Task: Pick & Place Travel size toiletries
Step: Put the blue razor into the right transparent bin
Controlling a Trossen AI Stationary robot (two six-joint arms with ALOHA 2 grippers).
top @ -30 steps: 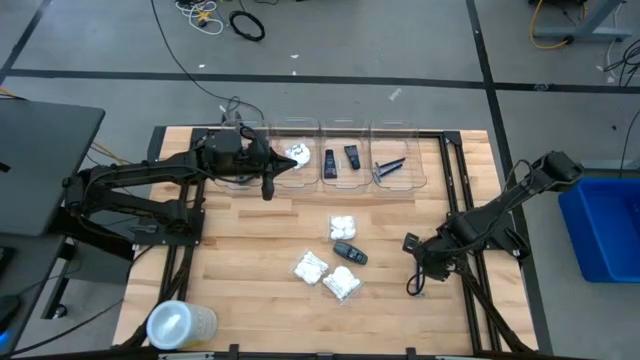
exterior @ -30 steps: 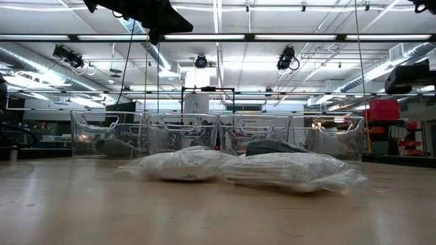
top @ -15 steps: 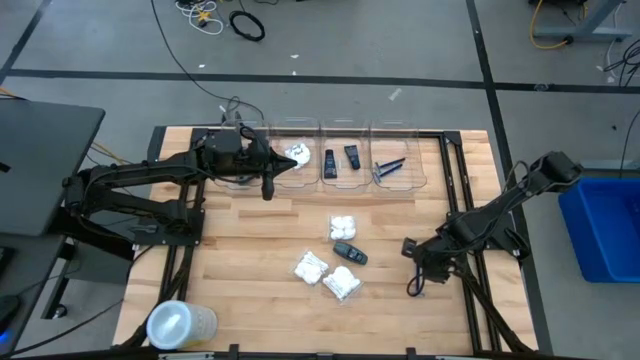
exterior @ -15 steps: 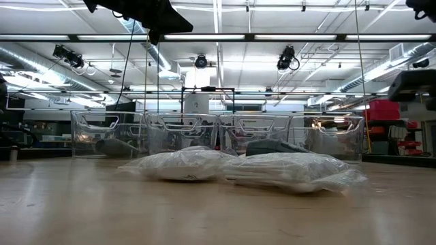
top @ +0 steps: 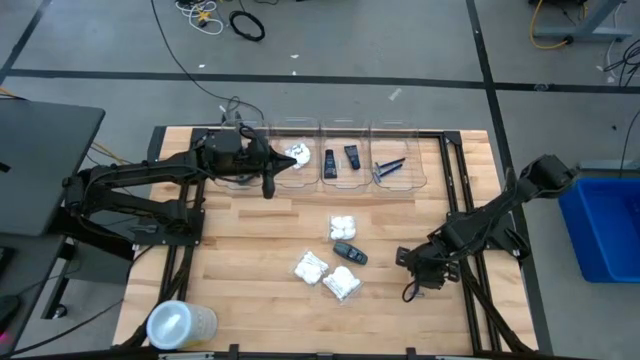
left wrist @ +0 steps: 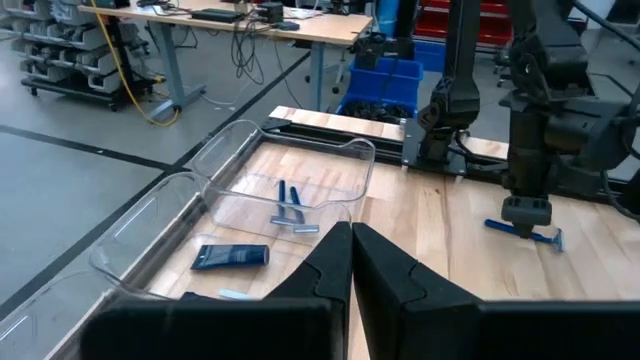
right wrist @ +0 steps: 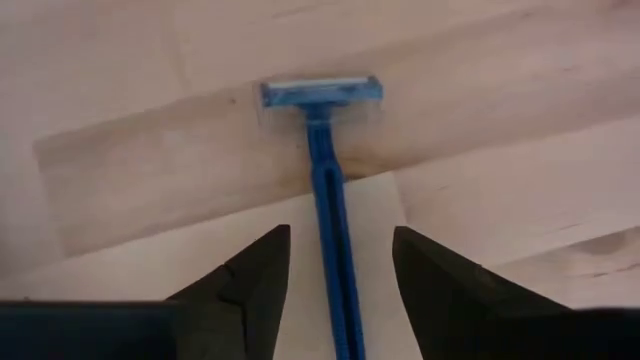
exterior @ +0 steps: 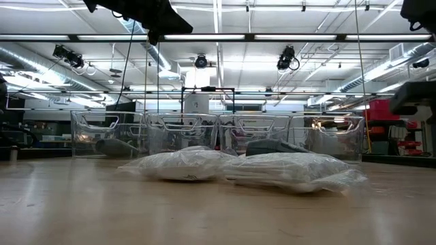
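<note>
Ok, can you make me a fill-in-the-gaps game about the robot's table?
The right tool is ___, not shut, over a blue razor.
The left tool is ___, not open.
Outside the clear bins, ___ white packets lie on the table.
Missing words: open, shut, three.

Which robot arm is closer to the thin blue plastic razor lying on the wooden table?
The right. Its end effector straddles the thin blue plastic razor, fingers open. The left end effector hangs far off by the clear bins.

Blue razor's (right wrist: 328,190) handle middle between right tool's (right wrist: 333,285) fingers
</note>
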